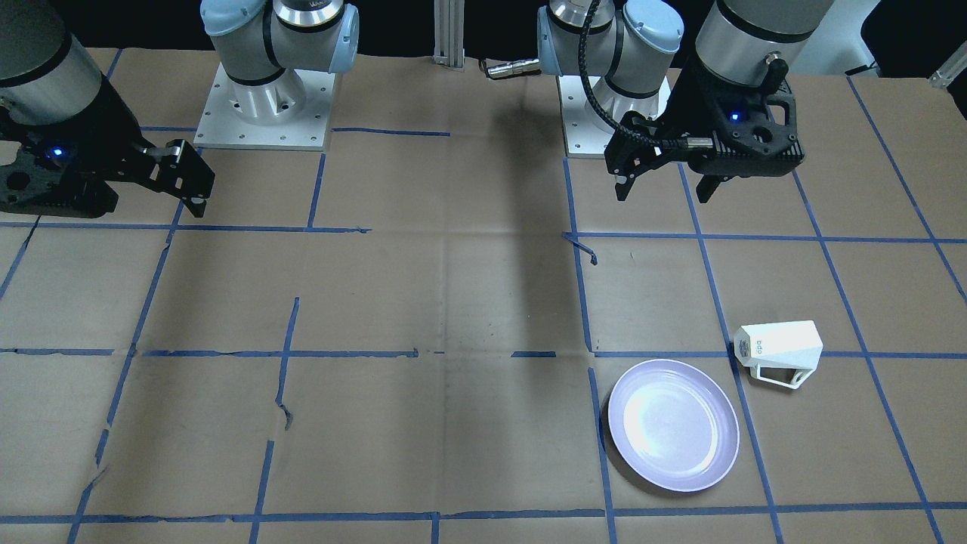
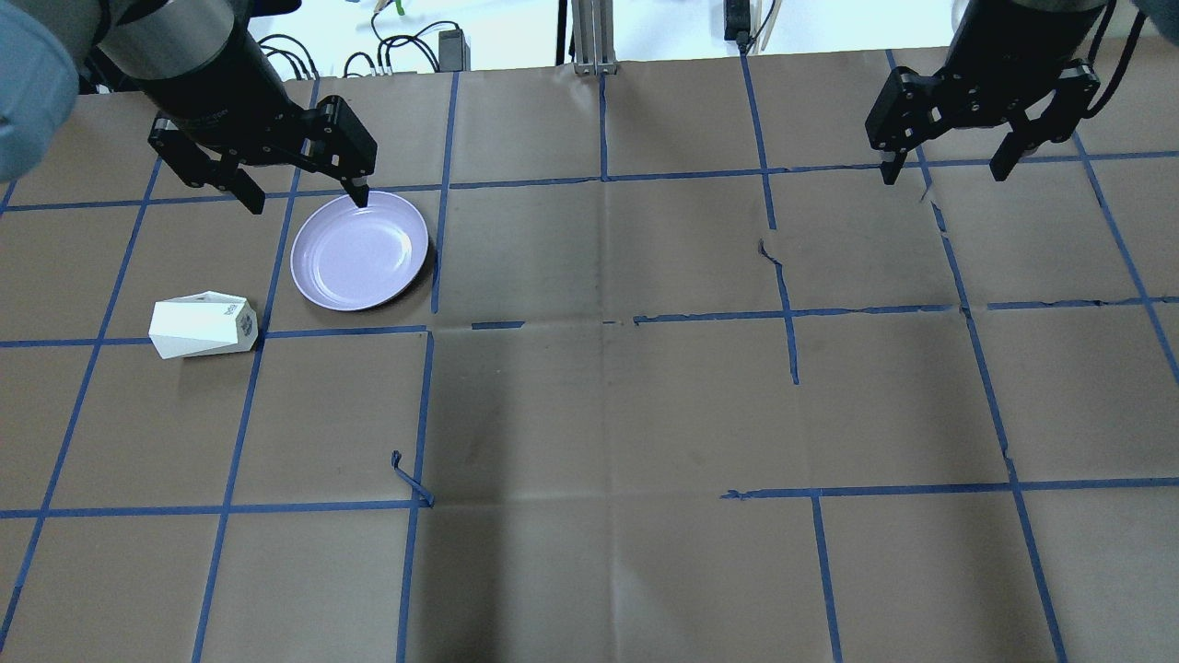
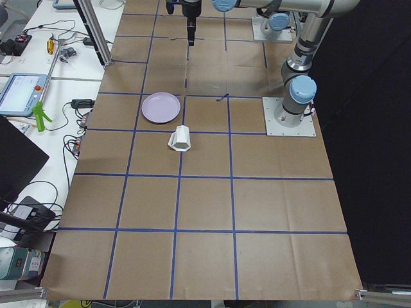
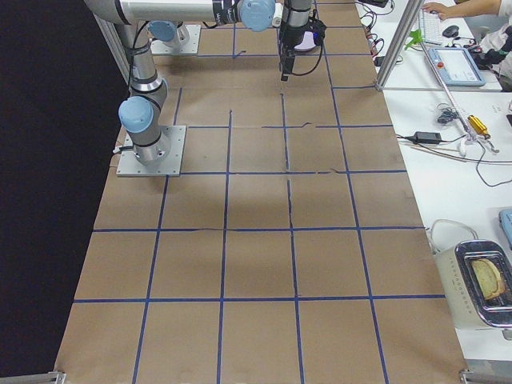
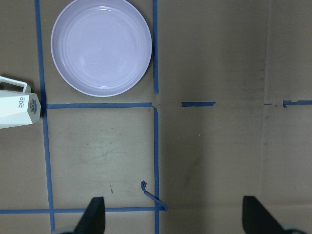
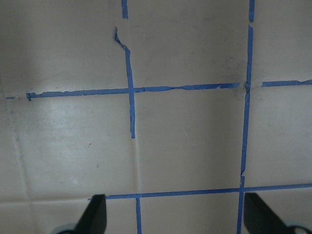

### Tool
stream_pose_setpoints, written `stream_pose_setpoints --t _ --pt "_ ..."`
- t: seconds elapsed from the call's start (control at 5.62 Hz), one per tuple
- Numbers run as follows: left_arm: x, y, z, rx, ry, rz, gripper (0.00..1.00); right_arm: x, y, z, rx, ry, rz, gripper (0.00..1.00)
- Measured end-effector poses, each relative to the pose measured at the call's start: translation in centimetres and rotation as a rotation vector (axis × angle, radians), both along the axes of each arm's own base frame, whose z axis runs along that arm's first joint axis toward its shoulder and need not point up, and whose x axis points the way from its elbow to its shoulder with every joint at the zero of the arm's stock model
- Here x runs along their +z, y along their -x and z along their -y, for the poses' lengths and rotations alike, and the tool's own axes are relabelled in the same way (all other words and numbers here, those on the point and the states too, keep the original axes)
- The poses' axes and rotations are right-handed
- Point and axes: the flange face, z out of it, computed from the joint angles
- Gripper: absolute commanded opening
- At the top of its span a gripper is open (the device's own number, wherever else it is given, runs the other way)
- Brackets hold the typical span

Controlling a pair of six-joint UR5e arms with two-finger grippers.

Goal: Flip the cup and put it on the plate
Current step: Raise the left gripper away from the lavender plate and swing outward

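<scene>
Surface: brown paper-covered table (image 1: 453, 302), blue tape grid (image 1: 755, 239).
Cup: white faceted mug (image 1: 778, 351) on its side, lower right of the front-facing view.
Plate: lavender plate (image 1: 673, 425) just beside the mug, not touching.
Left gripper (image 1: 662, 195): raised at upper right, jaws apart, empty.
Right gripper (image 2: 942, 177): upper right of the overhead view, jaws apart, empty.

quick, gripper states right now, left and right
Left gripper: open, holding nothing.
Right gripper: open, holding nothing.
</scene>
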Motion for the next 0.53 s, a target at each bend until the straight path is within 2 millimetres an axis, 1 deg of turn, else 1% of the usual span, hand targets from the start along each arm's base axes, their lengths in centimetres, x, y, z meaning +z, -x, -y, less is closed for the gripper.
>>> stream_pose_setpoints --t 0.36,0.53 --pt "0.1 -1.1 0.1 -0.043 0.008 0.045 0.98 0.0 0.0 0.0 0.0 0.0 0.0 1.0" --pt "0.4 -2.7 0.2 -0.033 0.013 0.053 0.98 0.0 0.0 0.0 0.0 0.0 0.0 1.0"
